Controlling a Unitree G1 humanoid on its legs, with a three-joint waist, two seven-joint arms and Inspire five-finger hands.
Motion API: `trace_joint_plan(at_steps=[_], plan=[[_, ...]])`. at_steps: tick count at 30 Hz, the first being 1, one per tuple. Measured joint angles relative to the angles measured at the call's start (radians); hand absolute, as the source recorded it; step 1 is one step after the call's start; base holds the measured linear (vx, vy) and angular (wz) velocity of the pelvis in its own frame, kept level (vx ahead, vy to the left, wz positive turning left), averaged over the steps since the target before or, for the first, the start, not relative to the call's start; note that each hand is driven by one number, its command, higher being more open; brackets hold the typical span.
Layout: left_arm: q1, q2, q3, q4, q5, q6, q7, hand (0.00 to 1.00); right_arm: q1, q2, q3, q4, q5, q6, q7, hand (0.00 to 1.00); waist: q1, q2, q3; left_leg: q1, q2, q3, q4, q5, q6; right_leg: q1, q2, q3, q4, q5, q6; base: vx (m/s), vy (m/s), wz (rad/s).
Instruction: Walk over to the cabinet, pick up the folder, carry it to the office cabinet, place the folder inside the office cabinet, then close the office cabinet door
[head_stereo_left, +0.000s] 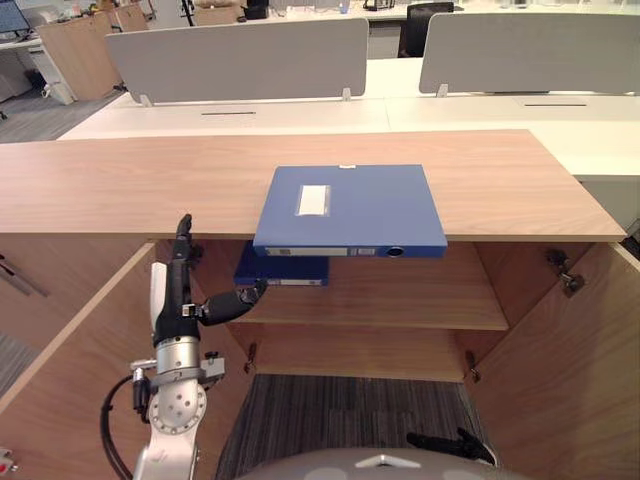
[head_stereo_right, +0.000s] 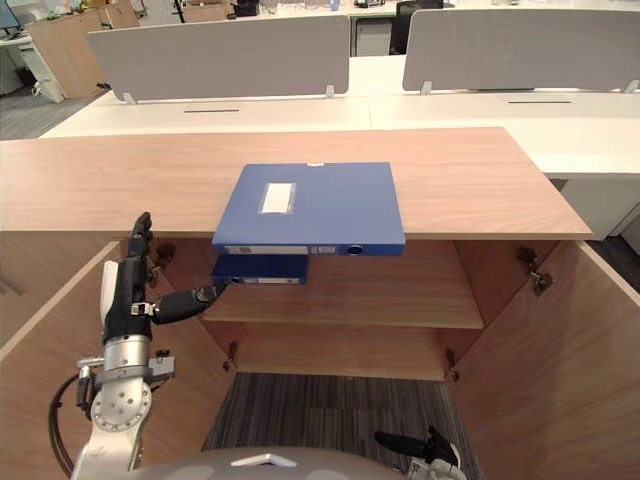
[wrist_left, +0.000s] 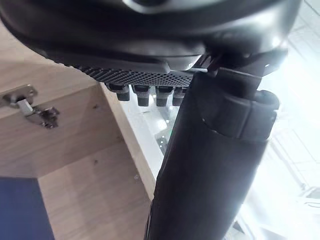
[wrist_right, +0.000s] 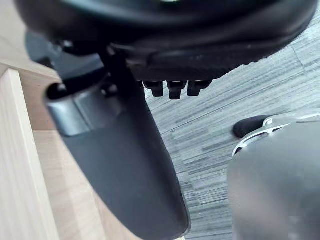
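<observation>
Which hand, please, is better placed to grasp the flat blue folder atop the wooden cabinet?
Left, likely. The left hand is raised, fingers straight, at the top edge of the wooden cabinet, just left of the blue folder; the right hand hangs low over the grey carpet.

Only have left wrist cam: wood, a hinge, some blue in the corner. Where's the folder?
Observer: A blue folder lies flat on the cabinet top, front edge overhanging the open cabinet.
Operator: Left hand on it?
Observer: No. The left hand is below, at the opening's left side, fingers straight up, thumb aimed at a second blue folder on the shelf.
Operator: Right hand?
Observer: The right hand hangs low over the carpet, open and empty.
</observation>
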Motion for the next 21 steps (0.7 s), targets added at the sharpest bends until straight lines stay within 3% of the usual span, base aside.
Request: trace_joint_plan(at_steps=[11,21], plan=[[-0.032,0.139,-0.051,-0.053,0.116,-0.002,-0.017,1.0,0.015,-0.008,0.017,0.025,-0.002,-0.001,0.013,1.0,-0.005,-0.01,-0.012,0.003,0.0,0.0,0.001,0.0,0.0,0.004,0.0,0.003,-0.002,0.0,0.0,0.0,-0.004,0.0],[-0.16,0.197,-0.227,-0.174,0.173,-0.067,-0.051,1.0,0.014,-0.031,0.03,0.084,-0.01,-0.004,0.017,1.0,-0.03,0.005,-0.038,0.008,0.007,0.021,0.001,-0.003,-0.004,-0.002,0.009,0.037,0.002,0.001,-0.001,-0.01,-0.025,-0.07]])
